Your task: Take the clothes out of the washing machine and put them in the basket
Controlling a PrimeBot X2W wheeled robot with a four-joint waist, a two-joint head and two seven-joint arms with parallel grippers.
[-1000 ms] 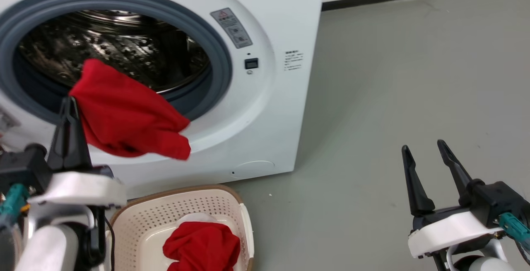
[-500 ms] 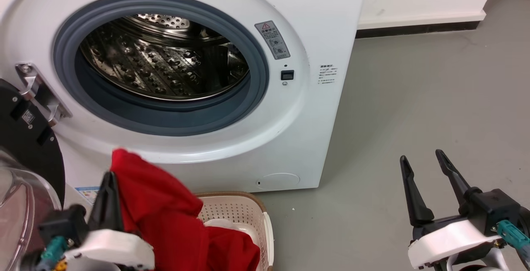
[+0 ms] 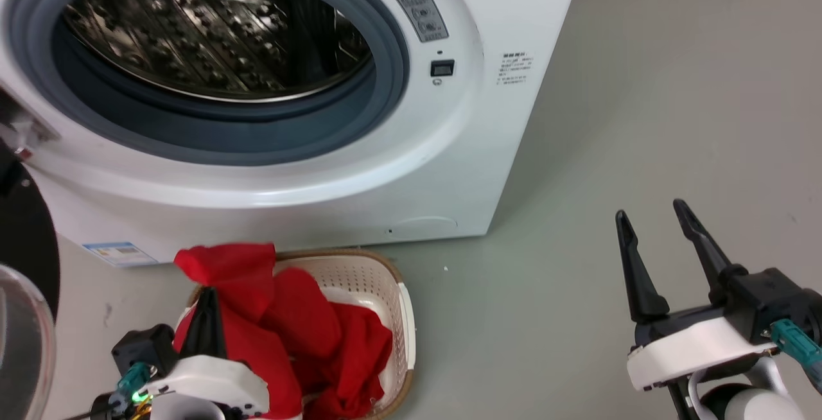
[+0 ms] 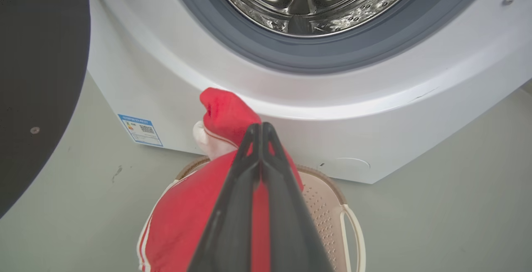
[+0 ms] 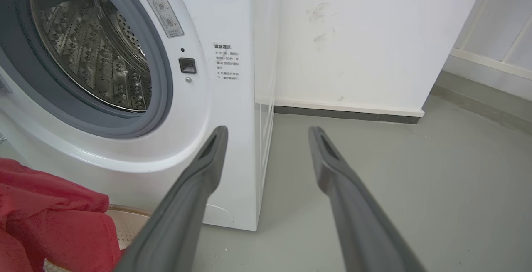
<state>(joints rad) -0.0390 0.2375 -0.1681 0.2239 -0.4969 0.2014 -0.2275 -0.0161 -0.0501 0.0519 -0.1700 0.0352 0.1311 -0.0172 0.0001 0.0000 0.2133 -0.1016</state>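
The left gripper [image 3: 207, 295], clamped on the clothes [image 3: 302, 323], hangs directly above the basket [image 3: 359, 272]; the right gripper [image 3: 648, 210] gapes wide, well apart.

Grey floor [image 3: 642, 118], white wall [image 5: 365, 35], dark skirting strip [image 5: 353, 117].

Bright red clothes [image 3: 302, 333] with white stripes, cream basket [image 3: 359, 279] dotted with holes, brown rim [image 3: 337, 253], white washing machine [image 3: 514, 9], grey door ring [image 3: 225, 147], silver perforated drum [image 3: 212, 28], grey-green floor [image 3: 674, 86]
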